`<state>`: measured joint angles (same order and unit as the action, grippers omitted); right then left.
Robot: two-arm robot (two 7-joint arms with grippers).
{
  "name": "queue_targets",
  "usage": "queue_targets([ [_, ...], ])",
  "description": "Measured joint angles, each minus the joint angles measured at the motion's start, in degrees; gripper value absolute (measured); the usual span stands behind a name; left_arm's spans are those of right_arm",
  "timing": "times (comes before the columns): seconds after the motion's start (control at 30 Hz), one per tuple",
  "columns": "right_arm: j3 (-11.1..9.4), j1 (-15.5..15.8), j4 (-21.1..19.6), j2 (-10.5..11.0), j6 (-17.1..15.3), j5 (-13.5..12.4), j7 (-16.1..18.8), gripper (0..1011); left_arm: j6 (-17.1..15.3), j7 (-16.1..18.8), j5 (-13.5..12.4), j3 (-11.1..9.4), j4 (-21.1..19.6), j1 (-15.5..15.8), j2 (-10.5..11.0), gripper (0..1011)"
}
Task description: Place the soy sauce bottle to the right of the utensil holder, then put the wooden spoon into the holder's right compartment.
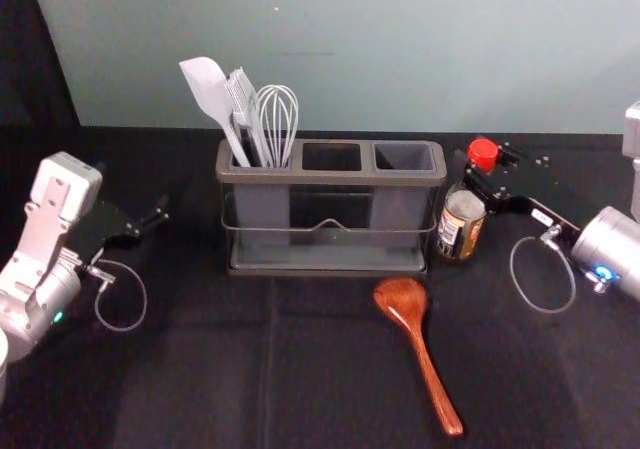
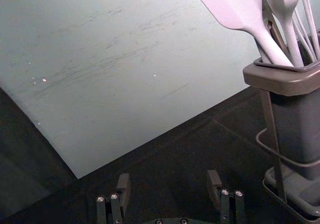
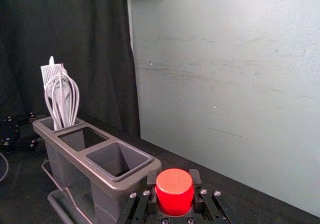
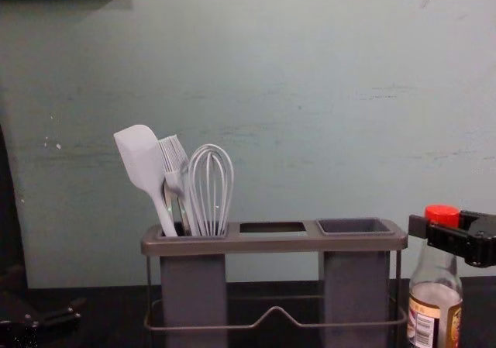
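At your far left, the left end effector (image 1: pixel 145 227) hangs parked over the black worktop (image 1: pixel 200 369), well apart from the holder; your left wrist view shows its two fingers (image 2: pixel 123 188) spread, with a gap between them.

Next, in the middle, you have the utensil holder (image 1: pixel 330 179), upright in its wire frame. Its left compartment carries, from left to right as you see them from the head, a pale spatula (image 1: pixel 210 91), a brush (image 1: pixel 243 99) and a whisk (image 1: pixel 278 117), all heads up. The middle compartment (image 1: pixel 332 156) and the right compartment (image 1: pixel 405 156) are open at the top.

In front of the holder's right part, the wooden spoon (image 1: pixel 412 319) lies on the worktop, its bowl near the holder and its handle running back toward you and off to the right.

Just beside the holder, on its right, is the soy sauce bottle (image 1: pixel 460 224), roughly upright, with a red cap (image 1: pixel 483 149). Your right end effector (image 1: pixel 480 169) reaches in from the right and pinches the bottle at its top, the cap sitting between the fingers in your right wrist view. You cannot tell whether the bottle's base touches the worktop.
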<state>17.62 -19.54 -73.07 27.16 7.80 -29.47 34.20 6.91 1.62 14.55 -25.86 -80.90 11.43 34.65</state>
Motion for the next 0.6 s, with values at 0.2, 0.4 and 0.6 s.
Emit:
queue_targets([
  [0.2,0.4,-0.2,0.3,-0.2,-0.1,0.2,0.1,382,0.0,0.0,0.0,0.0,0.0,0.0,0.0,1005],
  [0.4,0.2,-0.1,0.0,-0.2,-0.2,0.1,0.1,448,0.0,0.0,0.0,0.0,0.0,0.0,0.0,1005],
  [0.6,-0.7,0.6,-1.9,0.4,-0.2,-0.2,-0.6,683,0.0,0.0,0.0,0.0,0.0,0.0,0.0,1005],
])
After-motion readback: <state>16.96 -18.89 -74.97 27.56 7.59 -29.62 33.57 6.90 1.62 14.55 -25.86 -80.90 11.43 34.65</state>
